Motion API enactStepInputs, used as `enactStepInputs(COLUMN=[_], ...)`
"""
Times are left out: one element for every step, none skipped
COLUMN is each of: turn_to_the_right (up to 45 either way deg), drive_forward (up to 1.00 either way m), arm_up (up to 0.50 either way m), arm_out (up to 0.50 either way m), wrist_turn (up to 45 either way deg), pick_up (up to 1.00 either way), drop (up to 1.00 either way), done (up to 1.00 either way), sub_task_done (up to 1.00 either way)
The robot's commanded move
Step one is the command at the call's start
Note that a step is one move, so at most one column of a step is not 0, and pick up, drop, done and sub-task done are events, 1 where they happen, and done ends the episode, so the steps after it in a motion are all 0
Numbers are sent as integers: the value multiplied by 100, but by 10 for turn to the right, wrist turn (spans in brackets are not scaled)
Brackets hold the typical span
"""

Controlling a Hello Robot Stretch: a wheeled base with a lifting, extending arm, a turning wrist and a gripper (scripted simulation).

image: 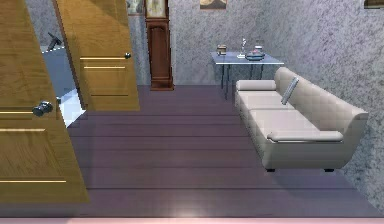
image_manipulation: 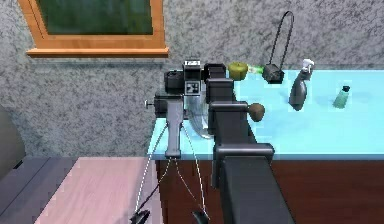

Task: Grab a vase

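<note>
Vase, best guess: the pale rounded vessel (image_manipulation: 203,120) on the light-blue worktop (image_manipulation: 330,130), at its near corner toward the arm side view's left, but it is too blobby to be sure. The pincer (image_manipulation: 169,210) has its grey body just left of that vessel and its thin fingers (image_manipulation: 138,213) trail down past the worktop's edge. I cannot tell whether it holds anything or how the fingers are set. The arm (image_manipulation: 240,170) rises just right of the vessel, with a brown ball (image_manipulation: 257,110) beside it. Farther out are a tall grey spray bottle, a small green bottle (image_manipulation: 343,96), a green lump (image_manipulation: 238,69) and a dark hooped thing (image_manipulation: 272,72). A wood-framed window (image_manipulation: 95,47) is on the wall behind. In the forward view there is a pale sofa (image: 290,120) and wooden doors (image: 30,110). The step looks like lining up for the grab, with the grasp not made. The next move likely needs the fingers brought level with the vessel and around it without knocking the ball.
</note>
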Motion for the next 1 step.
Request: enactStepInputs(turn_to_the_right=[0], drive_forward=[0], arm_up=[0], arm_out=[0], wrist_turn=[450], pick_up=[0], drop=[0], done=[0], sub_task_done=[0])
